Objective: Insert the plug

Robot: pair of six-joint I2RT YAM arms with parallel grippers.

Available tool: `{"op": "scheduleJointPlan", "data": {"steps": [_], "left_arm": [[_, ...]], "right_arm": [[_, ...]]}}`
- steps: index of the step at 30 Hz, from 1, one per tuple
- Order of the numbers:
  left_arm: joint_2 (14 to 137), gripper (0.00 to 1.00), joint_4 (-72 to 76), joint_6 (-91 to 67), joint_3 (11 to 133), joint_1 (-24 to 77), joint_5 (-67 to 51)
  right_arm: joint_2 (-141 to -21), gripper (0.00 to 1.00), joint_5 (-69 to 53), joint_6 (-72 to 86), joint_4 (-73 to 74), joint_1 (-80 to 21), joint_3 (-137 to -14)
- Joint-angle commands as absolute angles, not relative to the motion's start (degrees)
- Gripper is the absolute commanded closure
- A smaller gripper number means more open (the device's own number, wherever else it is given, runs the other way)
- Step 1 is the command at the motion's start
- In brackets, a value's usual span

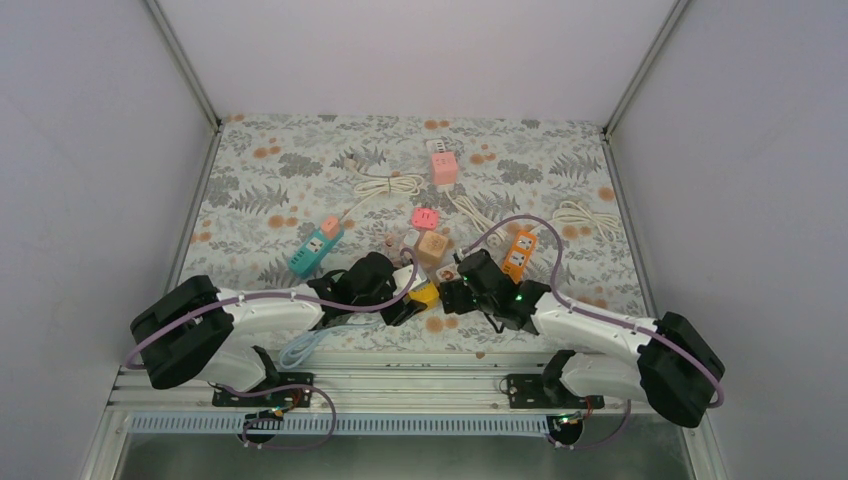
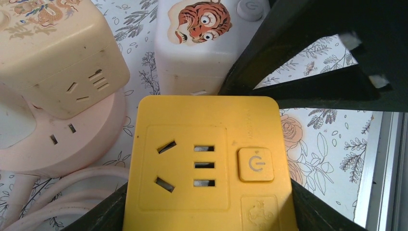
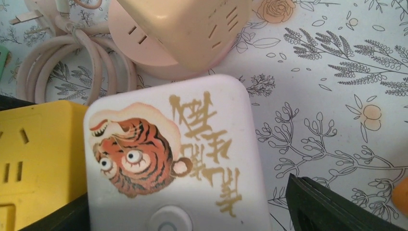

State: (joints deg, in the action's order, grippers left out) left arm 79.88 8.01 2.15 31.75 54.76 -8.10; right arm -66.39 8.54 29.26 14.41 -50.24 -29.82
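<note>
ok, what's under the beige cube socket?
A round pink socket base: the beige cube sits over it. Two slots and the pink rim show, with a pale cord coiled beside. The base's middle is covered, so I can't tell if they're plugged together.

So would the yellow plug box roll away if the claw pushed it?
Probably not: the yellow box has flat faces and a boxy shape, so it should slide rather than roll. It looks like hard plastic, so likely stiff, not squishy. Its smooth sides might be slippery, though the left claw grips it on both sides.
</note>
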Motion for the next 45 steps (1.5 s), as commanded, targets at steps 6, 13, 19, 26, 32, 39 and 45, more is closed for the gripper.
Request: {"op": "scheduleJointPlan", "data": {"steps": [6,13,19,26,32,39,45], "left_arm": [[81.2,0.48,7.7,2.5,33.2,54.5,-6.2],[81.2,0.47,8.0,2.4,33.1,54.5,-6.3],[81.0,0.47,8.0,2.4,32.9,54.5,-6.5],[80.9,0.44,8.0,3.6,32.5,54.6,-6.4],[82.8,0.44,6.1,3.8,33.2,55.7,-4.3],[83.4,0.44,6.0,2.0,31.9,57.9,-1.0],[82.1,0.42,6.0,1.6,31.1,58.0,0.4]], "right_arm": [[-61.8,0.11,7.5,30.1,17.5,-51.1,-32.8],[-63.9,0.11,8.9,27.3,20.1,-50.6,-36.5],[-65.6,0.16,7.0,26.2,20.9,-47.6,-38.4],[-67.7,0.28,3.1,24.4,21.6,-45.4,-38.5],[-69.7,0.37,0.1,25.2,21.9,-45.3,-37.8],[-69.6,0.40,-1.9,31.0,22.3,-45.1,-34.7],[-67.8,0.41,-5.7,34.9,19.9,-41.8,-31.4]]}}
